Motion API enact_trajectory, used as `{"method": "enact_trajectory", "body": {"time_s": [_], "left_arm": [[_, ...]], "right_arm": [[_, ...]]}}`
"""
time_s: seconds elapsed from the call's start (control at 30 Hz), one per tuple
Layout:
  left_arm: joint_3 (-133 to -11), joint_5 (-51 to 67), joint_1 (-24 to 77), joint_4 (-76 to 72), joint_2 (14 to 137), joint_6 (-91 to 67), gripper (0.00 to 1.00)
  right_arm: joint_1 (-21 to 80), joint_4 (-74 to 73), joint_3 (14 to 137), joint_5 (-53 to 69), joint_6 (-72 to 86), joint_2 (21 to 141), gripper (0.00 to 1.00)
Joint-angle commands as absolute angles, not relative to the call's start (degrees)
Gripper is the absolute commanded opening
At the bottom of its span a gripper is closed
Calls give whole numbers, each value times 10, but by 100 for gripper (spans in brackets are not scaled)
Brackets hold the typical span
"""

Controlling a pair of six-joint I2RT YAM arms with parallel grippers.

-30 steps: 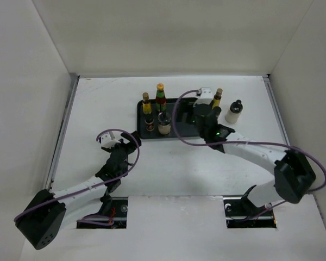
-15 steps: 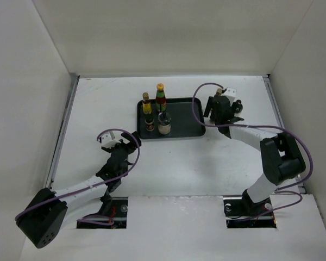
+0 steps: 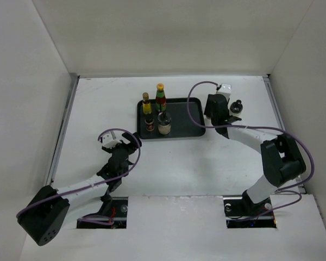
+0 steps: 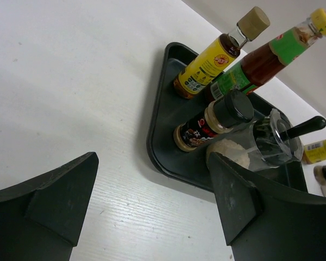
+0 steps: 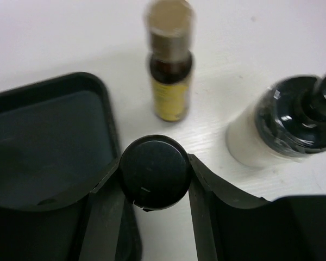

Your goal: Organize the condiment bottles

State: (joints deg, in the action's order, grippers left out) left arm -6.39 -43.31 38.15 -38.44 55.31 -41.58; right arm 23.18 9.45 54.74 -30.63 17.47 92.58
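Note:
In the right wrist view my right gripper (image 5: 155, 174) is shut on the round black cap of a dark bottle (image 5: 155, 171) that stands just right of the black tray (image 5: 43, 136). Beyond it stand a slim yellow bottle with a brown cap (image 5: 170, 65) and a squat pale jar with a black lid (image 5: 282, 130). On the tray's left part stand an amber bottle (image 3: 146, 102), a red bottle with a green label (image 3: 161, 97), a dark black-capped shaker (image 3: 149, 123) and a clear jar (image 3: 164, 123). My left gripper (image 3: 119, 142) hovers open near the tray's front left corner, holding nothing.
The tray's right half (image 3: 190, 122) is bare. White walls enclose the table at the back and on both sides. The right arm's cable (image 3: 193, 103) loops over the tray's right end. The pale jar (image 3: 235, 106) stands close to the right gripper.
The right arm has swung from above the tray's right half to just right of it. Its jaws have closed onto the black cap. The left arm has barely moved.

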Motion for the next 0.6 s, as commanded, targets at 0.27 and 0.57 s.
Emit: {"method": "enact_trajectory", "body": {"time_s": [0.27, 0.57], "left_arm": [[-73, -432, 380, -424, 562, -422, 82], [-71, -432, 382, -424, 558, -421, 82]], "right_arm": [[326, 106, 807, -251, 156, 1081, 51], [331, 82, 869, -225, 171, 1165, 52]]}}
